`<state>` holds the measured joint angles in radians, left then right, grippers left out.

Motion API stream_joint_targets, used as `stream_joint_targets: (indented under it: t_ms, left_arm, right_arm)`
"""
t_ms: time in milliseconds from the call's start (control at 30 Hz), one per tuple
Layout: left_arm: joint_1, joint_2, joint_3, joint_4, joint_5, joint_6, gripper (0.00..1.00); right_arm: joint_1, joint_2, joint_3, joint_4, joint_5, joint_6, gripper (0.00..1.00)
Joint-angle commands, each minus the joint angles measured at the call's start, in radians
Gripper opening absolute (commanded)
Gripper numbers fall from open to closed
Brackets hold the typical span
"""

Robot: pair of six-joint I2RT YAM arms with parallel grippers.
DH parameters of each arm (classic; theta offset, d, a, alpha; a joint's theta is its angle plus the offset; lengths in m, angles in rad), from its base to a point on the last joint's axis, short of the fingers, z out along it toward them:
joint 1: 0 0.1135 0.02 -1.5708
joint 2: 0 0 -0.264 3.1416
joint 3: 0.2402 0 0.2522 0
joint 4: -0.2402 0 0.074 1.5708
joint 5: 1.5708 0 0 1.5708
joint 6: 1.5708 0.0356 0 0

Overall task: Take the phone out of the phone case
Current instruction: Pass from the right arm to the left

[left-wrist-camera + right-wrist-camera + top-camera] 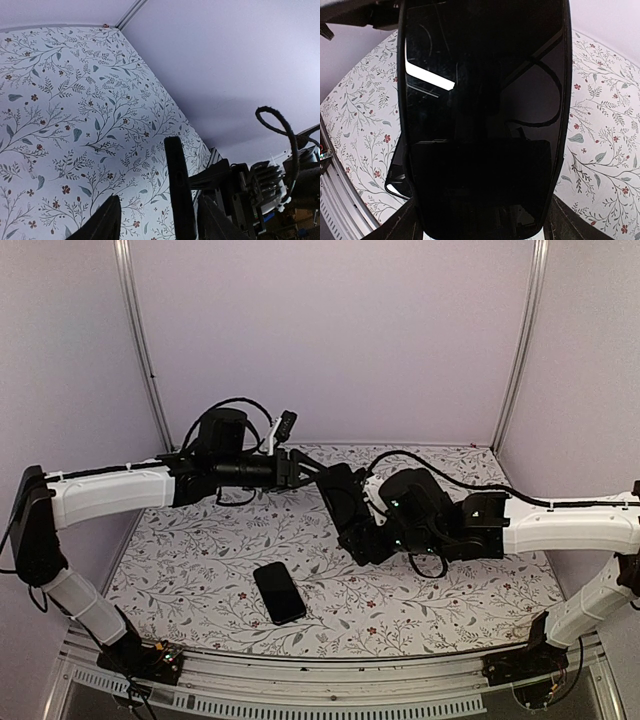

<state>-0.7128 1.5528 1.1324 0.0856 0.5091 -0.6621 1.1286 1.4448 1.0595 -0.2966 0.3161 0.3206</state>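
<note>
A black phone (345, 505) hangs above the middle of the table, held between both arms. Its glossy screen (480, 100) fills the right wrist view, with a thin dark rim down its right side that looks like the phone case (565, 100). My right gripper (480, 225) is shut on its lower end, one finger on each long side. In the left wrist view the same thing shows edge-on as a thin black bar (179, 195) with a small slot. My left gripper (159, 200) is open around that edge, with a gap on the left side only.
A second flat black phone-shaped slab (280, 592) lies on the floral tablecloth (200, 570) near the front, below and left of the held phone. I cannot tell whether it is a phone or a case. Purple walls close in the back and sides.
</note>
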Motion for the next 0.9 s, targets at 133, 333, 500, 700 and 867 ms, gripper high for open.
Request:
stream_joint_targets:
  t_ms: [133,333,500,700,867]
  left_arm:
    - [-0.038,0.032,0.036,0.017,-0.008,-0.032,0.42]
    - [-0.058,0.033,0.04,0.017,-0.043,-0.041,0.17]
    - [-0.06,0.031,0.041,0.019,-0.065,-0.051,0.0]
    - [-0.052,0.003,0.078,-0.011,-0.054,-0.016,0.0]
    - [0.006,-0.051,0.122,-0.03,0.029,0.052,0.0]
  right_arm:
    - [0.013,-0.022,0.05,0.089,0.037,-0.017,0.57]
    - [0.016,-0.012,0.061,0.093,0.048,-0.015,0.57]
    - [0.016,-0.005,0.069,0.09,0.063,-0.016,0.58]
    - [-0.005,-0.013,0.079,0.105,0.025,0.032,0.99]
    - [-0.131,-0.065,0.051,0.178,-0.294,0.024,0.99]
